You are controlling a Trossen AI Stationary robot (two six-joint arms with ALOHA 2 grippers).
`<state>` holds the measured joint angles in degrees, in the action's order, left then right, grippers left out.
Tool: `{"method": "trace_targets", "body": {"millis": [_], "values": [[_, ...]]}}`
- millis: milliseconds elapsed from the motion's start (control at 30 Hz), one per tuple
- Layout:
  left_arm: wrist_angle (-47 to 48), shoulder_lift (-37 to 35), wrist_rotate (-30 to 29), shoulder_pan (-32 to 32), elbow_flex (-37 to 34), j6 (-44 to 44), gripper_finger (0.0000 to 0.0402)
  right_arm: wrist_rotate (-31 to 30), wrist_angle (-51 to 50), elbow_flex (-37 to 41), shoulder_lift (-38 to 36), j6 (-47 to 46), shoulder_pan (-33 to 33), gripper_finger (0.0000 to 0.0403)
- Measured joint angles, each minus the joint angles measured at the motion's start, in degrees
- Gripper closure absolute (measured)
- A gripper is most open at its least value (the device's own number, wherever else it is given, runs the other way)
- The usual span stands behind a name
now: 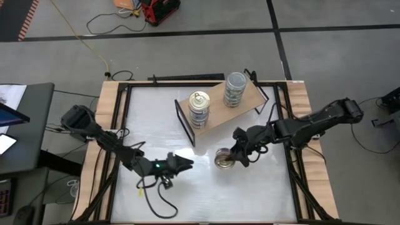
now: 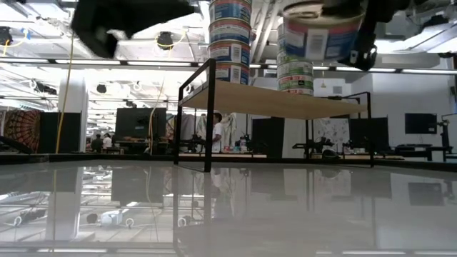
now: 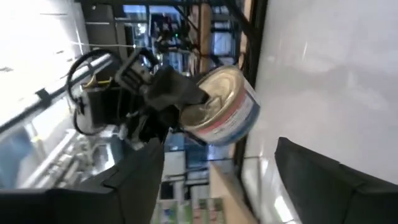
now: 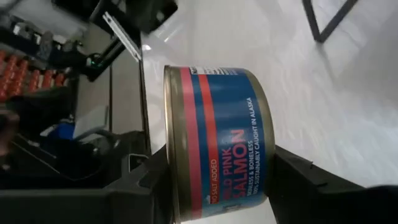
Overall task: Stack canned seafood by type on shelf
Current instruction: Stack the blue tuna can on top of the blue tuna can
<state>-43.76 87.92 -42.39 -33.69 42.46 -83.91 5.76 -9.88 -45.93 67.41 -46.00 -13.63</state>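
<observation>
The shelf, a tan board on a black frame, stands at the table's far middle. It bears two stacks of canned seafood: a gold-lidded stack on its left end and a grey-topped stack on its right end. Just before the shelf's near edge, my right gripper is shut on a blue and red salmon tin with a gold lid. My left gripper stands open and holds nothing, left of that tin and pointing level toward it; the left wrist view shows the tin ahead. My right gripper pinches the tin across its two flat ends, one finger on the gold lid and the other on the bottom. The fingers come from the table's right, slanting down. The tin is tilted and lifted clear of the table.
A black cable loops on the white tabletop below my left arm. The table has wooden side rails and a black frame. In the low view, people stand in the room far behind the shelf.
</observation>
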Motion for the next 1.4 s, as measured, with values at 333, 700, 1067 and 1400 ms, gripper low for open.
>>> {"method": "trace_targets", "body": {"millis": [333,700,1067,1400], "values": [[-3.78,9.31,-3.70,2.17,8.55,-19.45,0.0063,3.43,9.48,-0.04,1.48,-0.89,0.25,0.0187],[-7.24,10.69,0.67,5.08,9.46,-25.68,0.0062,3.43,12.30,-0.07,1.42,-1.55,0.24,0.0187],[-8.45,10.62,9.35,9.32,9.46,-29.42,0.0062,3.43,13.89,-0.06,1.43,-2.01,0.24,0.0186],[-8.42,10.62,17.35,10.84,9.46,-25.66,0.0096,2.70,15.49,-0.06,1.39,-3.18,0.66,0.0186]]}}
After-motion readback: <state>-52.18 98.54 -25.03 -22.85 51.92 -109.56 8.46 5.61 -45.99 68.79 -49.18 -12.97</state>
